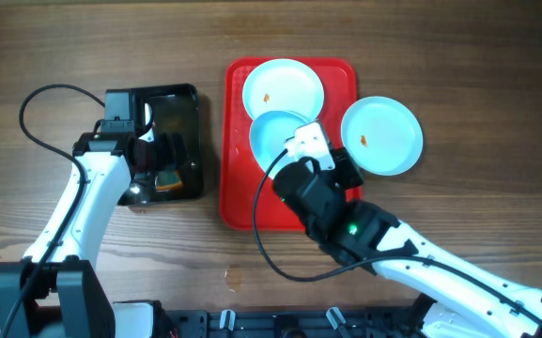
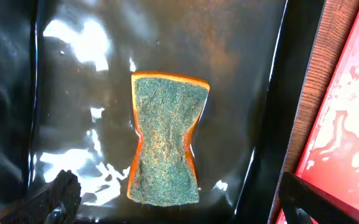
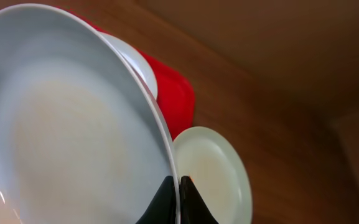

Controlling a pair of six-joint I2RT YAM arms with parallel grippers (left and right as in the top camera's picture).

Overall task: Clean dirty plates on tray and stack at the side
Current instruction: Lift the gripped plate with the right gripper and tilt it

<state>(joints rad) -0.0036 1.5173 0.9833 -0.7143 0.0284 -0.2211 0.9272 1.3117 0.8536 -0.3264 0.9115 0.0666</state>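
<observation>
The red tray (image 1: 238, 188) lies mid-table. One white plate (image 1: 283, 86) with an orange speck sits at its far end. My right gripper (image 1: 302, 143) is shut on the rim of a second, pale-blue plate (image 1: 272, 134) over the tray's middle. In the right wrist view the fingers (image 3: 178, 190) pinch that plate's (image 3: 61, 124) edge, and it looks tilted. A third plate (image 1: 381, 134) with an orange speck lies on the table right of the tray and also shows in the right wrist view (image 3: 213, 168). My left gripper (image 2: 178, 186) is open above a sponge (image 2: 167, 140).
The sponge, green side up with orange edges, lies in a black tray (image 1: 181, 94) left of the red tray. The red tray's edge (image 2: 347, 143) shows wet in the left wrist view. The wooden table (image 1: 477, 75) surrounds both trays.
</observation>
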